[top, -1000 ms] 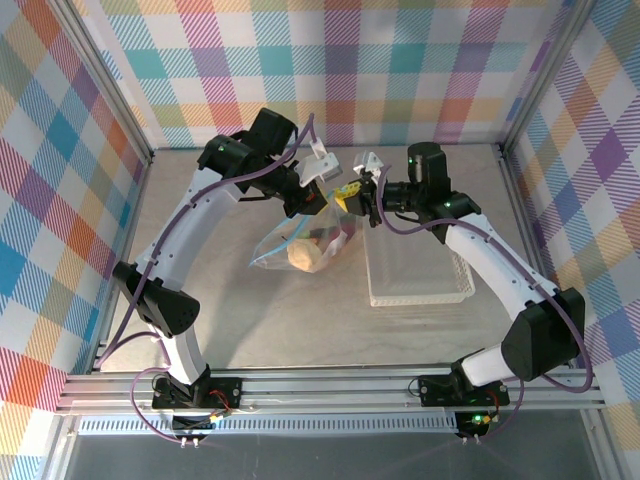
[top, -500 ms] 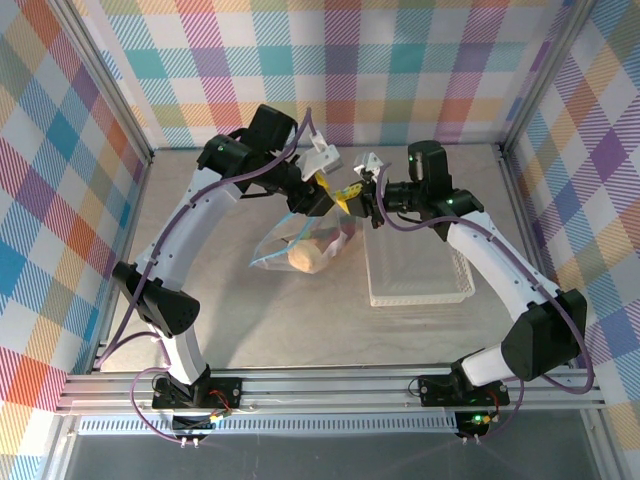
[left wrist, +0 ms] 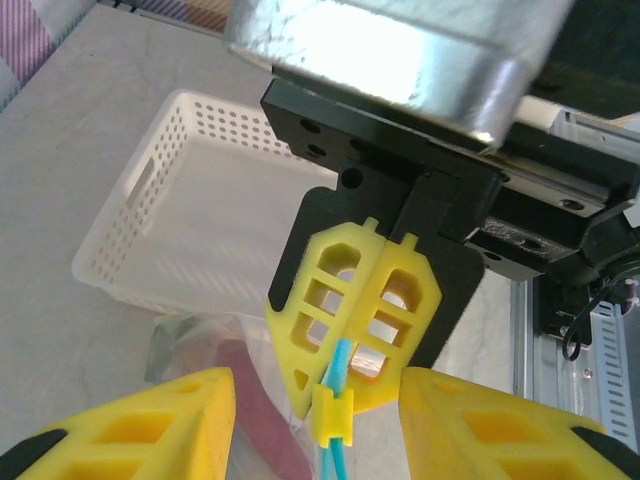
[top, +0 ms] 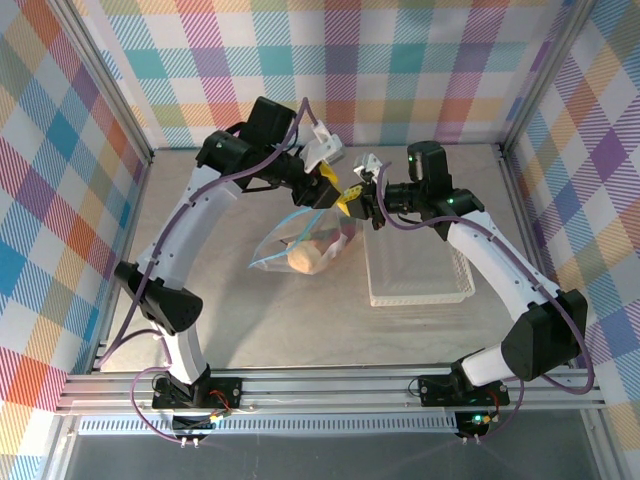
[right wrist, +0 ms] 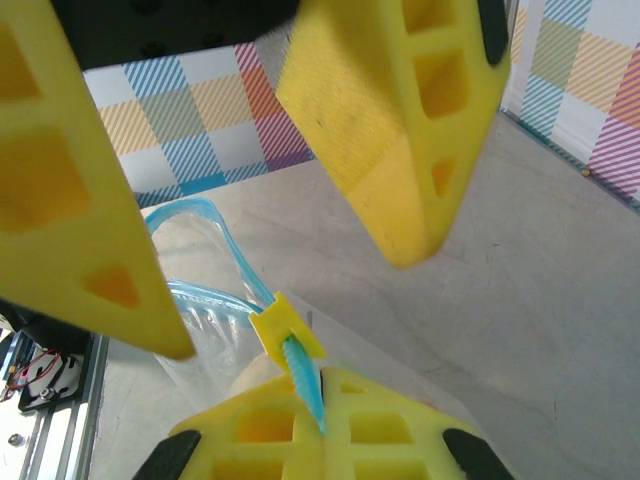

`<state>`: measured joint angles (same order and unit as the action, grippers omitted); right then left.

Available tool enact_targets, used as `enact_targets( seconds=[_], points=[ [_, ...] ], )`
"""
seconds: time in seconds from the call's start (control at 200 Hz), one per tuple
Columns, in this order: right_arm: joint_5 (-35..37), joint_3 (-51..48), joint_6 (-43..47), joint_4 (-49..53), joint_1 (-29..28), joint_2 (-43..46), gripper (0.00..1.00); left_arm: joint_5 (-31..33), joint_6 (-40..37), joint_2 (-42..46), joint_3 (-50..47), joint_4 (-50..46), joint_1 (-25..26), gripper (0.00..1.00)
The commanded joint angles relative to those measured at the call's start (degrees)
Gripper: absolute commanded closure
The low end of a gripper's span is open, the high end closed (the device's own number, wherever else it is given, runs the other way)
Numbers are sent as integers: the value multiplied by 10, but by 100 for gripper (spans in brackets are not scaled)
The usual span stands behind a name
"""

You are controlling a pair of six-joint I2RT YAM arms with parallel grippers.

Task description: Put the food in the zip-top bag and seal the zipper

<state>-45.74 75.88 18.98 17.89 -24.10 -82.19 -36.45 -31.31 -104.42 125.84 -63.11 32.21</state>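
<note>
The clear zip-top bag (top: 285,243) hangs above the table between the two arms. Food shows through it: a tan bread-like piece (top: 305,258) and a dark pink piece (left wrist: 252,395). My right gripper (top: 352,203) (right wrist: 325,378) is shut on the light-blue zipper (right wrist: 305,368) (left wrist: 341,368) at the bag's end, just past the small yellow slider (right wrist: 285,330) (left wrist: 335,415). My left gripper (top: 327,183) (left wrist: 315,385) is open, with one finger on each side of the slider and not touching it.
A white lattice basket (top: 415,272) (left wrist: 200,215) stands on the table to the right of the bag, under the right arm. Plaid walls and metal frame posts enclose the table on three sides.
My left gripper has opened, let go of the zipper end, and drawn back a little. The right gripper has kept its grip and the bag still hangs from it.
</note>
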Motion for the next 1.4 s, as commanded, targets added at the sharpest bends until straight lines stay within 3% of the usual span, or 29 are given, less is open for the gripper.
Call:
enact_targets(
  seconds=[0.0,0.255,0.36,0.505,0.555,1.395],
  points=[
    [-26,25,16,-3,-2,1,100,-14,-14,-14,18,-28,6,53],
    [-28,31,12,-3,-3,-1,100,-2,-24,-31,28,-47,11,68],
    [-29,31,12,-3,-3,-1,100,-5,-23,-33,30,-43,11,91],
    [-30,31,12,-2,-4,-1,100,-12,-23,-45,40,-52,11,92],
    [-28,31,12,-1,-3,-1,100,-15,-23,-47,42,-54,11,100],
    [42,33,-10,-23,-2,9,100,15,-42,3,-2,-84,-3,100]
  ],
)
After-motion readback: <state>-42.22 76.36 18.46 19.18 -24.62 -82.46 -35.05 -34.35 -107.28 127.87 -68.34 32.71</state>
